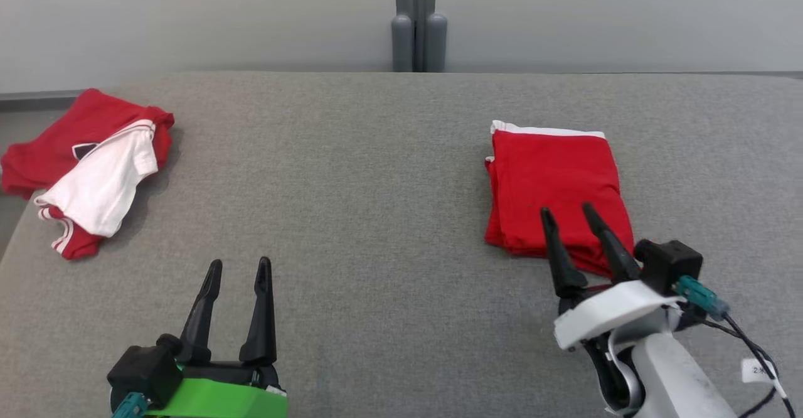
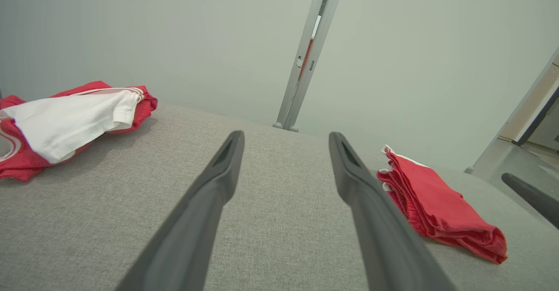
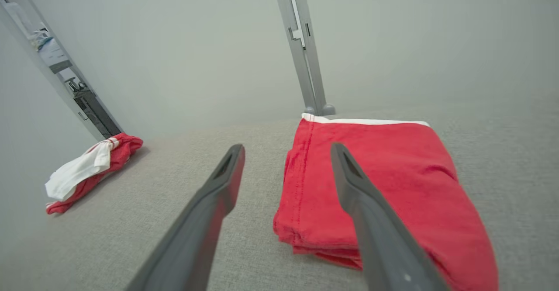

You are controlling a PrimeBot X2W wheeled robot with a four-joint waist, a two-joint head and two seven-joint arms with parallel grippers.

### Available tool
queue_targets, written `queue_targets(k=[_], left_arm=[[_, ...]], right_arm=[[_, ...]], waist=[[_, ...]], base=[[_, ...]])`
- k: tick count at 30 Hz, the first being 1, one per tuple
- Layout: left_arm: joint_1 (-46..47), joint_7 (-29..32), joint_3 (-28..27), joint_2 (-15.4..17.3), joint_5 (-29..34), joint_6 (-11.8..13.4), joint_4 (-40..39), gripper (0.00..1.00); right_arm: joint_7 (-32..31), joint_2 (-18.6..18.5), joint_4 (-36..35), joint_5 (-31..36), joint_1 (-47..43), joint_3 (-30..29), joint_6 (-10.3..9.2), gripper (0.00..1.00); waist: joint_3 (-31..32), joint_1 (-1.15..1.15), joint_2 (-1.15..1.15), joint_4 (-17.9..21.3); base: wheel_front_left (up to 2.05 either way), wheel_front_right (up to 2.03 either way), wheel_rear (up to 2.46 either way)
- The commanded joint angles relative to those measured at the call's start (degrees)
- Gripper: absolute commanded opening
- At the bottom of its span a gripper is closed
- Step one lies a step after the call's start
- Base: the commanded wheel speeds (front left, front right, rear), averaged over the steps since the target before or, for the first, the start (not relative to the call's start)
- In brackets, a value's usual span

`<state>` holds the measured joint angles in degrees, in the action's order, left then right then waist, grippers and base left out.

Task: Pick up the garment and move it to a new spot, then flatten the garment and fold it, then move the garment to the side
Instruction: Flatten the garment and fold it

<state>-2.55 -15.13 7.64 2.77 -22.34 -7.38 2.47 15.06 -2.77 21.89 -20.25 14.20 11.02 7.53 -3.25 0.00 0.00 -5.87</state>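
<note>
Lying folded on the right of the grey table (image 1: 376, 186), the red garment (image 1: 555, 186) has the right gripper (image 1: 566, 209) at its near edge, fingers spread, empty. The left gripper (image 1: 240, 261) is also spread, well apart from it.

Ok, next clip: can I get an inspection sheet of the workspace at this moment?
surface: grey woven fabric tabletop, flat, no stains seen.
job's things: red cloth garment with a white band, folded into a neat rectangle, lying on the right side.
clutter: crumpled red-and-white cloth garment at the far left edge.
grippers: left gripper open at the front left, holding nothing; right gripper open, fingers over the folded garment's near edge, holding nothing; contact cannot be told.
cables: black cable with a white tag hanging from the right wrist.
surroundings: plain pale wall and a grey upright post behind the table.
</note>
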Motion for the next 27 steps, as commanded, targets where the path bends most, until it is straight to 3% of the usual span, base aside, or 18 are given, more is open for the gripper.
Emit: queue_targets(k=[1, 4, 9, 19, 27], left_arm=[[-1.2, 0.0, -0.8, 0.2, 0.4, -0.1, -0.1, 1.00], [-1.8, 0.0, -2.2, 0.2, 1.2, -0.1, -0.4, 1.00], [-2.3, 0.0, -5.2, 0.2, 2.7, -0.1, 0.4, 1.00], [-4.7, 0.0, -8.3, 0.2, 6.7, -0.1, 4.2, 1.00], [-6.0, 0.0, -8.6, 0.2, 6.9, -0.1, 4.9, 1.00]], right_arm=[[0.1, -0.2, -2.4, 1.4, -3.0, -2.1, -0.09, 1.00], [0.1, -0.2, -7.8, 5.9, -7.1, -6.1, -0.08, 1.00], [0.1, -0.2, -10.2, 9.9, -10.7, -7.2, -0.08, 1.00], [0.1, -0.2, -7.1, 11.6, -12.7, -9.8, -0.08, 1.00], [0.2, -0.2, -6.3, 11.9, -12.9, -10.3, -0.08, 1.00]], waist=[[2.4, 0.00, 0.00, 3.8], [2.9, 0.00, 0.00, 5.6], [3.1, 0.00, 0.00, 7.9], [4.5, 0.00, 0.00, 9.8], [5.0, 0.00, 0.00, 9.0]], base=[[0.00, 0.00, 0.00], [0.00, 0.00, 0.00], [0.00, 0.00, 0.00], [0.00, 0.00, 0.00], [0.00, 0.00, 0.00]])
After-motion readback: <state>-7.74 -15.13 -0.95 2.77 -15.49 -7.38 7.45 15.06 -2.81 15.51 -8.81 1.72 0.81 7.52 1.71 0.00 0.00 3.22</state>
